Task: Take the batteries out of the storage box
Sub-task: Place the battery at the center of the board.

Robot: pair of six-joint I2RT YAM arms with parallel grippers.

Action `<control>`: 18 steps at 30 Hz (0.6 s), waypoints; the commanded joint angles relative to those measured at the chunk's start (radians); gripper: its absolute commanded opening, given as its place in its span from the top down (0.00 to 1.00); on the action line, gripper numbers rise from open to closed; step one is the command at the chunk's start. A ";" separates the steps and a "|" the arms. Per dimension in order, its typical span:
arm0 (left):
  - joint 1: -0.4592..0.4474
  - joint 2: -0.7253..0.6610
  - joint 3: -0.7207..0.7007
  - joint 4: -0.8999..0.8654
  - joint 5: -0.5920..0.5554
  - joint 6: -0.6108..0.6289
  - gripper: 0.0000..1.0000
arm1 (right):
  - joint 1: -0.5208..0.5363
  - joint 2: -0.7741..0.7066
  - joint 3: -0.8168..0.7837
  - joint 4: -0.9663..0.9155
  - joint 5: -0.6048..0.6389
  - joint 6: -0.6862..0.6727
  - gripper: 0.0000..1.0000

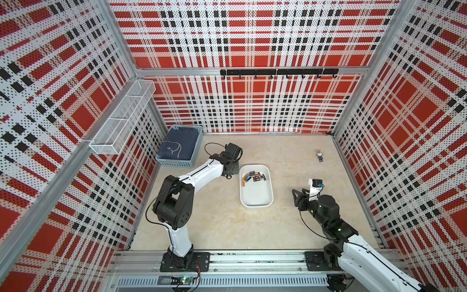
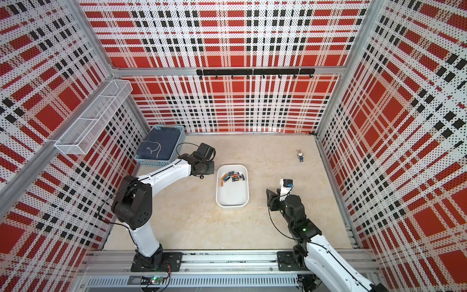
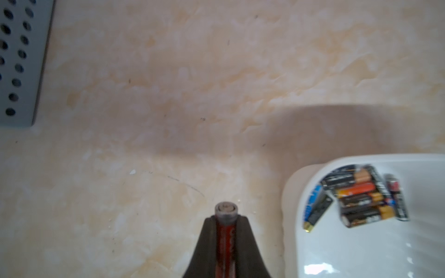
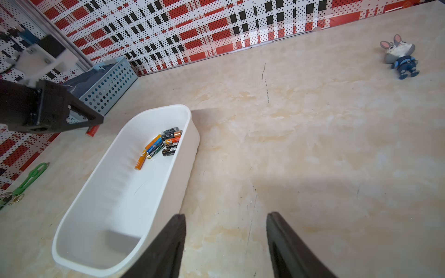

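Holding a red battery (image 3: 225, 210) pinched lengthwise in my left end effector (image 3: 225, 216), I am hovering over bare desk (image 3: 168, 96) just beside the storage box (image 3: 292, 192), where the remaining batteries (image 3: 361, 197) are lying heaped at one end. The cell is round and its metal tip is poking out past my fingertips. If I am letting go too high, it is likely rolling away or knocking the box. My right end effector (image 4: 225, 214) is hanging open and empty near the box's other side, so reaching in together is risking a clash.
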 commanded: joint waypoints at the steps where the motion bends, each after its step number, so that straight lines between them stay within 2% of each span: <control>1: -0.003 0.040 -0.035 0.063 -0.015 -0.019 1.00 | -0.001 -0.002 -0.012 0.028 -0.017 -0.010 0.39; 13: -0.002 0.160 -0.038 0.108 -0.012 0.008 1.00 | 0.001 -0.006 -0.013 0.029 -0.021 -0.014 0.39; 14: -0.001 0.162 -0.038 0.108 -0.012 0.010 0.94 | 0.001 -0.007 -0.013 0.028 -0.020 -0.013 0.39; 18: 0.000 0.149 -0.036 0.103 -0.016 0.012 0.84 | 0.001 -0.007 -0.013 0.029 -0.020 -0.011 0.38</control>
